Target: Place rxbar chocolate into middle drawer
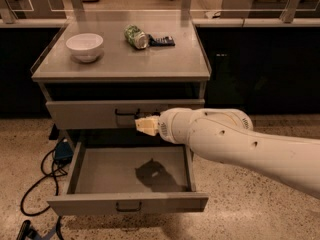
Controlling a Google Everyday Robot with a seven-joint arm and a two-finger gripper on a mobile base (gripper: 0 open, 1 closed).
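The middle drawer [127,202], the lowest grey front with a small dark handle, is pulled wide open. Its floor is bare except for the arm's dark shadow. My gripper [145,125] shows as a cream tip at the end of the white arm. It hangs above the open drawer's back half, level with the shut drawer front [90,114] above it. I cannot tell where the rxbar chocolate is, or whether the gripper holds anything.
On the cabinet top stand a white bowl [85,46], a green can [135,36] on its side and a dark blue wrapped bar [162,40] beside it. A black cable and blue box [62,151] lie on the floor to the left. Dark counters stand behind.
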